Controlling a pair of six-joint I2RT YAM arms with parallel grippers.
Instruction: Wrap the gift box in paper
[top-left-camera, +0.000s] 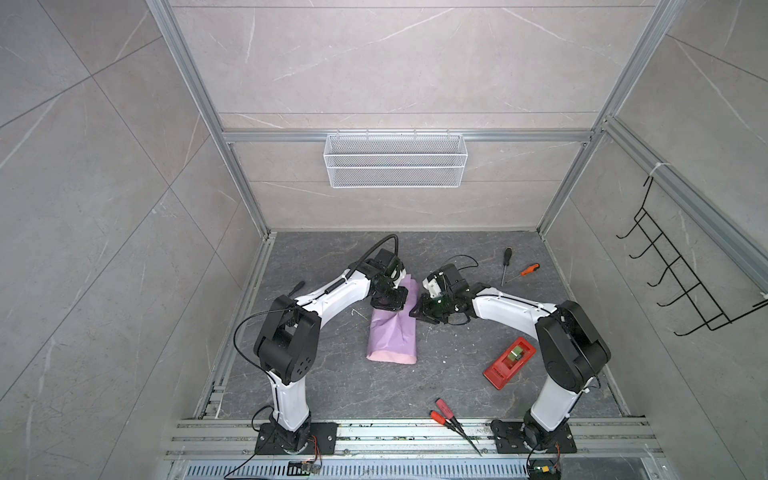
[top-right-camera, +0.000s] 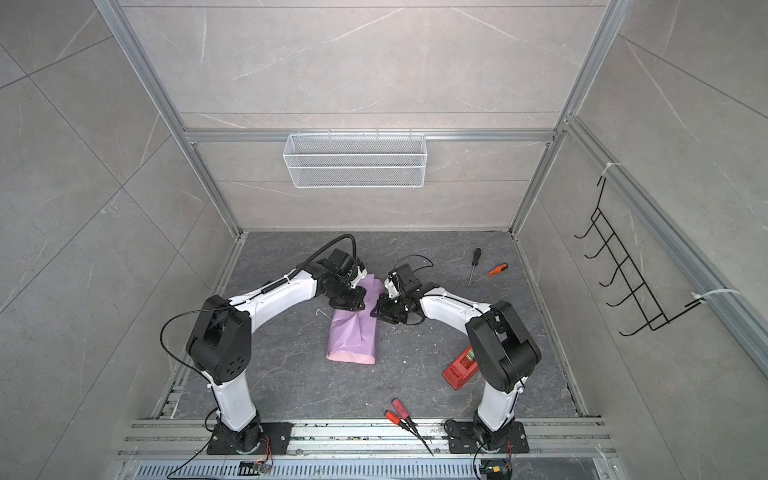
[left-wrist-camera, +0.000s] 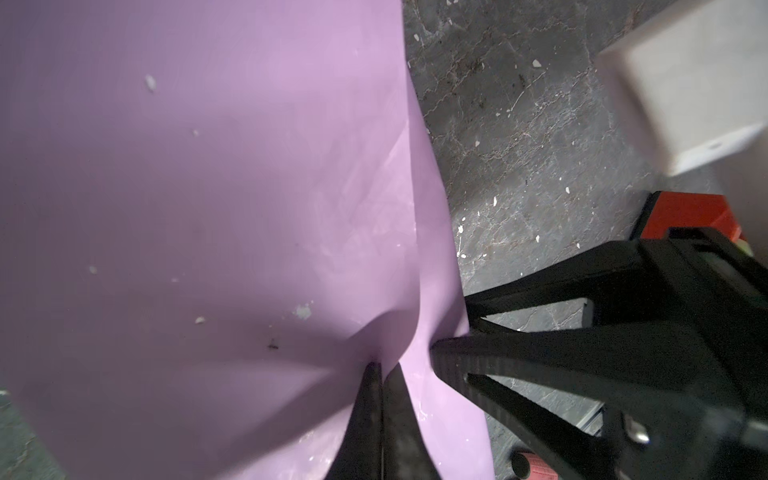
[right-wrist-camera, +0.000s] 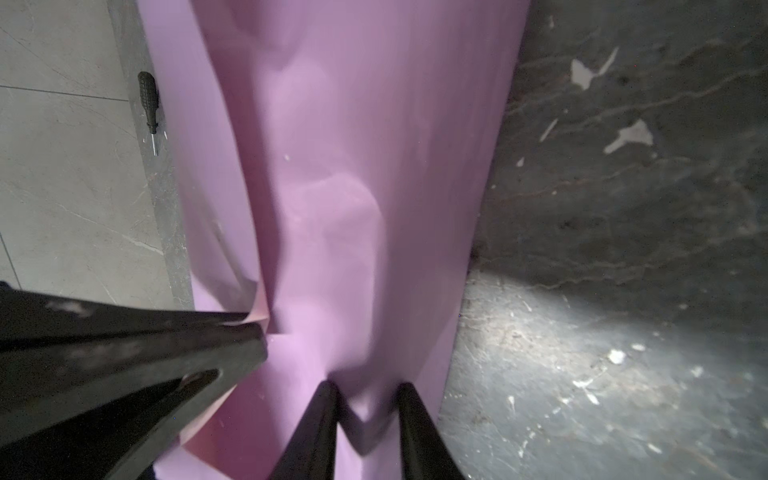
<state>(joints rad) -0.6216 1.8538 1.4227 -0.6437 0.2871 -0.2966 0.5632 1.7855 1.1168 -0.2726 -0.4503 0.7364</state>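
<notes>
— Lilac-purple paper (top-left-camera: 392, 332), a thin creased sheet showing pale pink at its near end: where do we have hold of it?
— Our left gripper (left-wrist-camera: 380, 368) has its two black fingers pressed flat together, with a pucker of the sheet nipped at their tips. Our right gripper (right-wrist-camera: 365, 388) stands narrowly parted. A raised fold fills the gap and touches both fingers.
— So both grip the same piece?
— Yes, both near the middle of its length. The left gripper is on the left side, the right gripper at the right edge, and the two are near each other.
— And the paper itself?
— It lies as a long folded bundle on the dark grey marbled tabletop (top-left-camera: 332, 386), mid-scene between our two arms, running from far to near.
— What do we see around it?
— To the right and nearer, well apart, is a red tape dispenser with a green roll (top-left-camera: 510, 362). Far right, a black-handled screwdriver (top-left-camera: 505, 264) lies beside an orange-handled screwdriver (top-left-camera: 528, 270). At the near edge, two red-handled tools (top-left-camera: 444, 411) lie close together. A white wire-mesh basket (top-left-camera: 395, 160) hangs on the far wall, and a black wire hook rack (top-left-camera: 681, 274) on the right wall.
</notes>
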